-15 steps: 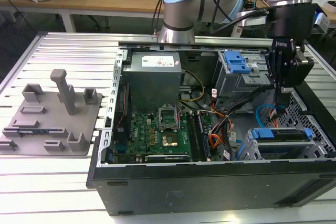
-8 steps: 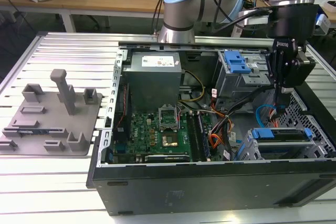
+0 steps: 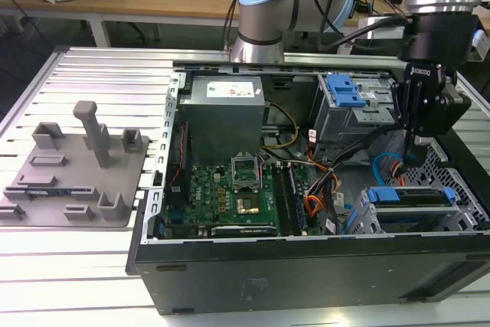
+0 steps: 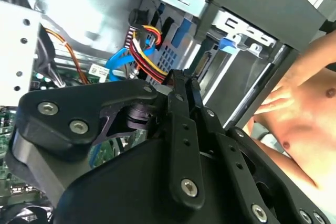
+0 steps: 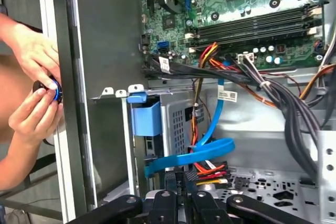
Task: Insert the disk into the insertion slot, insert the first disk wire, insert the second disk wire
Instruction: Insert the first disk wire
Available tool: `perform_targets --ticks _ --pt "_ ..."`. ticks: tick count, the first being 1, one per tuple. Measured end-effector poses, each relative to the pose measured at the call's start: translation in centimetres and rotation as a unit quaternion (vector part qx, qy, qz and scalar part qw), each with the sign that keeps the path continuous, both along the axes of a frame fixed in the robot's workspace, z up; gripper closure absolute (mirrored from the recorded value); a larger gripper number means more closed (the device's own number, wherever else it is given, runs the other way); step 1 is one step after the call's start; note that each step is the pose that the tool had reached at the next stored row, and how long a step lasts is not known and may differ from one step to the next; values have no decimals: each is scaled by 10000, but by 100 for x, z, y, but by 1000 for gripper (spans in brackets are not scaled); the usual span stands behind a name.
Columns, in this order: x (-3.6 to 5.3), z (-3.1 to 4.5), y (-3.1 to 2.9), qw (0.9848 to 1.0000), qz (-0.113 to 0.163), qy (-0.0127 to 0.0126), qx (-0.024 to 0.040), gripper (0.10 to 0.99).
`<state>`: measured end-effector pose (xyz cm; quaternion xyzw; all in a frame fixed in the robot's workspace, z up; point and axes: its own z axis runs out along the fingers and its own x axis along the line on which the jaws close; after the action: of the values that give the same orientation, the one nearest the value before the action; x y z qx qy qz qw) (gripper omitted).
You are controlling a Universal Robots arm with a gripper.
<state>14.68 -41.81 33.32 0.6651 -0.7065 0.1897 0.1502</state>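
In the exterior view the disk [image 3: 409,197], edged by its blue carrier, lies inside the insertion slot [image 3: 361,220], a grey perforated cage at the case's front right. My gripper [image 3: 417,137] hangs just above and behind it. In both wrist views its fingers [image 5: 181,183] stand close together, shut on the end of a red, yellow and black disk wire [image 5: 209,171] [image 4: 148,51]. A flat blue disk wire [image 5: 193,153] runs across just beyond the fingertips toward the carrier's blue tab [image 5: 145,116]. The connector itself is hidden between the fingers [image 4: 184,80].
A person's hands [image 5: 31,85] hold a small round object outside the case wall, and an arm [image 4: 302,108] is close by. A blue-latched grey box [image 3: 348,101], the motherboard [image 3: 241,189], thick black cable bundles [image 5: 294,108] and a grey fixture [image 3: 73,170] surround the work area.
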Motion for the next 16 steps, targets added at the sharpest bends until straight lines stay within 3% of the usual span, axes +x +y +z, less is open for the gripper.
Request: perform_targets --ticks 2,4,7,8,9,12,15,16 --pt "10 15 -23 10000 0 19 15 918" --pt "58 20 -27 10000 0 77 41 918" --pt "152 23 -27 9999 0 100 78 918" --pt "161 23 -28 9999 1 119 84 918" --pt "162 24 -34 9998 -8 152 159 918" --pt "163 57 -63 9989 -17 170 440 918" --pt "163 97 -91 9981 -17 193 580 918" --pt "165 104 -107 9974 -14 202 693 918"
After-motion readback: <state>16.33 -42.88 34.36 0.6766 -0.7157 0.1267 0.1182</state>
